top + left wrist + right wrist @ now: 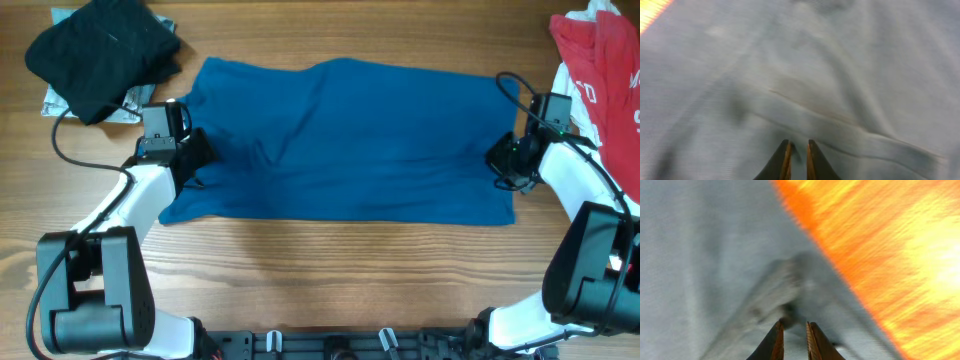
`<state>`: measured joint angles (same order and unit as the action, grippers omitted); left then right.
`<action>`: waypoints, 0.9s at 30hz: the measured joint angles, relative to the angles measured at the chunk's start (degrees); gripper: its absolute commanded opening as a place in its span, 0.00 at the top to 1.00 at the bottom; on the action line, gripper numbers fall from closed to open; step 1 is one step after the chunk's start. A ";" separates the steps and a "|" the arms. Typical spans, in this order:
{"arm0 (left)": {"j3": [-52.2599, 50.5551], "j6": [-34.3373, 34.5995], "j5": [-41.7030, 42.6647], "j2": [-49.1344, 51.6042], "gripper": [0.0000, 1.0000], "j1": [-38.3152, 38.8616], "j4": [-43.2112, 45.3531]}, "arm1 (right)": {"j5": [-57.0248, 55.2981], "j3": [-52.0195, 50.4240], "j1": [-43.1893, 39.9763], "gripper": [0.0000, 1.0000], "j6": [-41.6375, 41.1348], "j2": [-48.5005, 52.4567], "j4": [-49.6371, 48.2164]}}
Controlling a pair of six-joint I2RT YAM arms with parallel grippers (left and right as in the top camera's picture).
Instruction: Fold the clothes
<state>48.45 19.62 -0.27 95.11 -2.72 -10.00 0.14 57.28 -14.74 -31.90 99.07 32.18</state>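
One blue shirt (350, 140) lay spread flat on table (330, 270), middle. We saw left gripper (798, 152) at its left edge, right gripper (792, 332) at right edge; jaws nearly together, grasping or released we couldn't tell.

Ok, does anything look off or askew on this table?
Nothing spilled or damaged. The blue shirt lies mostly flat, but its left edge slants, the lower-left corner poking out, and creases run through its left half. A black garment sits bunched in the far-left corner.
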 measured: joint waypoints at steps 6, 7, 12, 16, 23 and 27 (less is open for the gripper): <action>-0.04 0.17 -5.99 -9.35 0.96 0.00 -5.44 | 1.86 8.26 -4.28 0.89 1.31 -3.13 15.06; 0.15 0.20 -5.09 -12.98 0.96 0.00 -7.34 | 4.13 9.31 -4.28 0.87 2.19 -4.70 16.28; 0.63 0.68 7.06 -17.22 0.91 0.11 -24.35 | 15.30 7.52 -0.24 0.86 7.34 -9.66 22.49; 0.59 3.61 10.60 -9.27 0.73 0.11 -27.61 | 17.11 -5.70 3.54 0.83 4.79 -9.51 15.06; 0.57 4.96 11.06 -4.94 0.77 0.11 -23.65 | 14.69 -14.88 3.56 0.83 -3.30 -9.38 2.36; 0.57 5.38 10.58 -1.20 0.88 0.11 -23.63 | 11.76 -14.60 3.52 0.96 -6.14 -8.09 2.36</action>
<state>49.01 24.99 10.31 93.91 -2.61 -33.63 11.90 42.68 -11.22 -38.04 90.98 34.54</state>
